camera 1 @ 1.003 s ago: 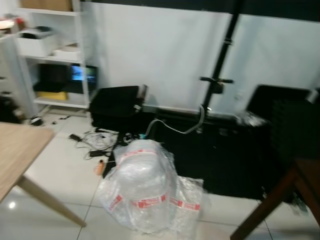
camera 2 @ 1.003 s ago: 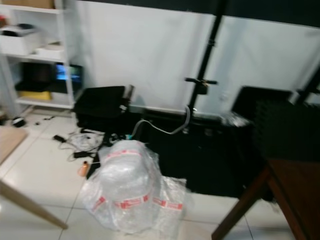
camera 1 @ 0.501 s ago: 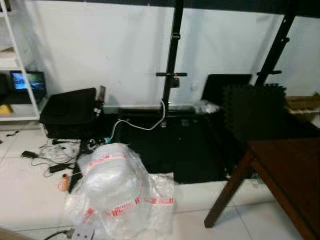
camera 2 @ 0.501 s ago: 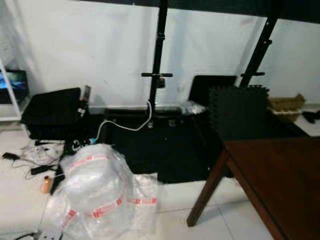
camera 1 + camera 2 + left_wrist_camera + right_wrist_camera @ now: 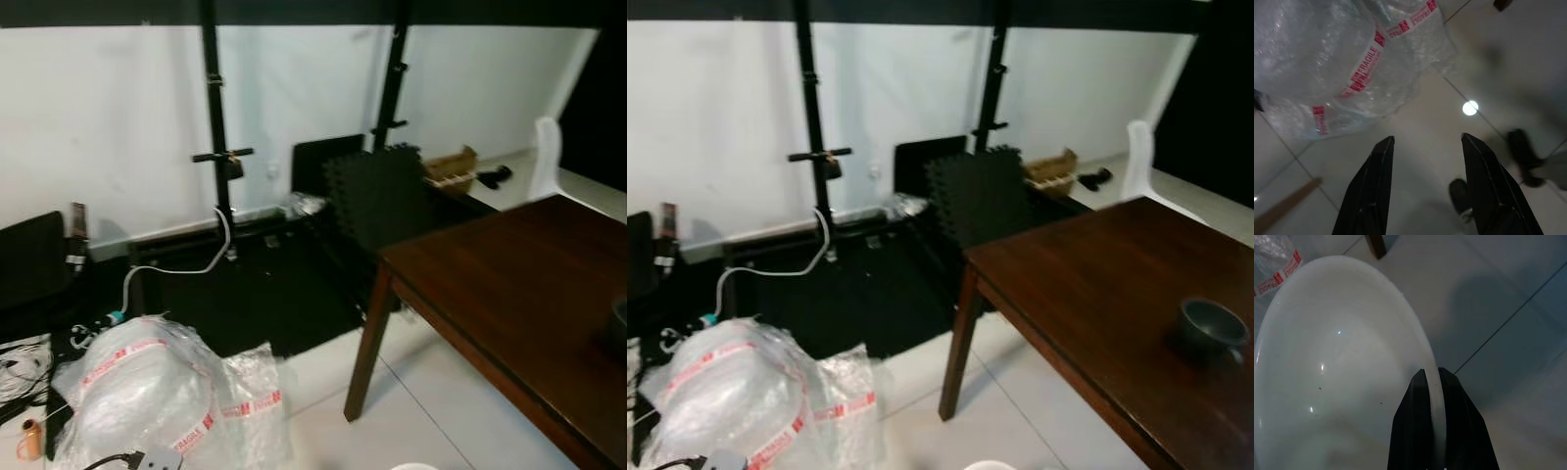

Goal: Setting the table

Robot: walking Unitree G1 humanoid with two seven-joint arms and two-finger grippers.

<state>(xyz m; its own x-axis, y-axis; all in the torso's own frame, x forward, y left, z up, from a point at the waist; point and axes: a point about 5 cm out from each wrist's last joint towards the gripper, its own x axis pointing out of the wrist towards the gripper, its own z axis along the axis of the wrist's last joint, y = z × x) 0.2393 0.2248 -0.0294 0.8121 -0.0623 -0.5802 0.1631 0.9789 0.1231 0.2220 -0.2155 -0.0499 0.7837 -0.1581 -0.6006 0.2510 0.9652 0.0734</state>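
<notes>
Presently in transit toward the dark wooden table, with nothing yet laid from the carried load. Right gripper clenched on the rim of a white plate, one finger each side of the edge; plate carried low over the tiled floor, presumably held by the rim so it can be slid flat onto the tabletop. A sliver of white at the lower edge of the right eye view is probably that same plate. Left gripper released, fingers spread and holding nothing, pointed down at the floor beside a bubble-wrap bundle taped FRAGILE; likely kept free for balance or the next item. Already on the table: one dark mug near its right side, suggesting a setting begun there. Bundle and loose cables lie on the floor to the left of the table leg; a tripping concern on approach.
</notes>
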